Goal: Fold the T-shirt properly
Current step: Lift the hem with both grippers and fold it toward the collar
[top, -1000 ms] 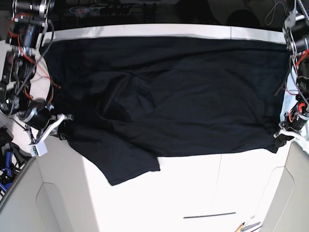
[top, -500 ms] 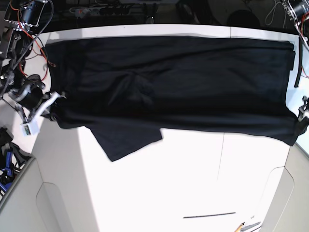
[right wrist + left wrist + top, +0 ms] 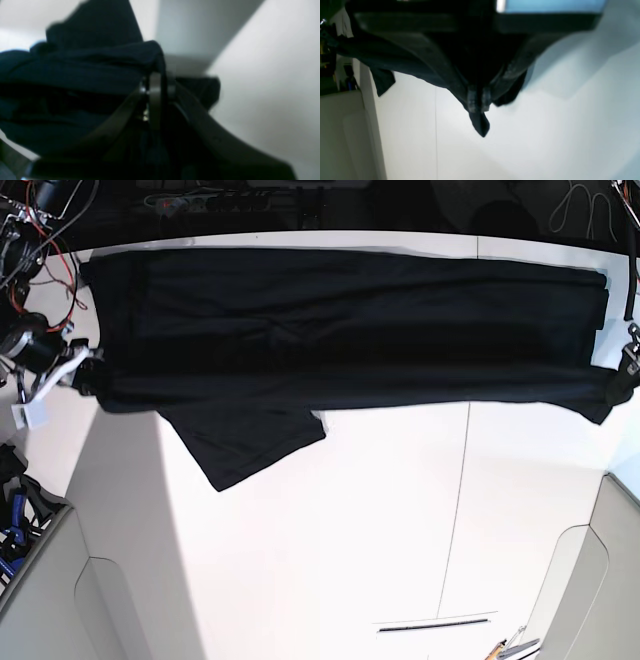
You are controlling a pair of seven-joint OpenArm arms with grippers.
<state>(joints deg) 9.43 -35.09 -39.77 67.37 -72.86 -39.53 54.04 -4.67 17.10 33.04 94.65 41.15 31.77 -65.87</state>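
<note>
Black cloth [image 3: 350, 310] is spanning both grippers, left [image 3: 479, 98] and right [image 3: 161, 86] clamping its edge; keeping it taut, folding evenly.

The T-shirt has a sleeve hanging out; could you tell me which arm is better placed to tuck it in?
Probably the right: its jaws grip the T-shirt close beside that sleeve; the left's are far across.
</note>
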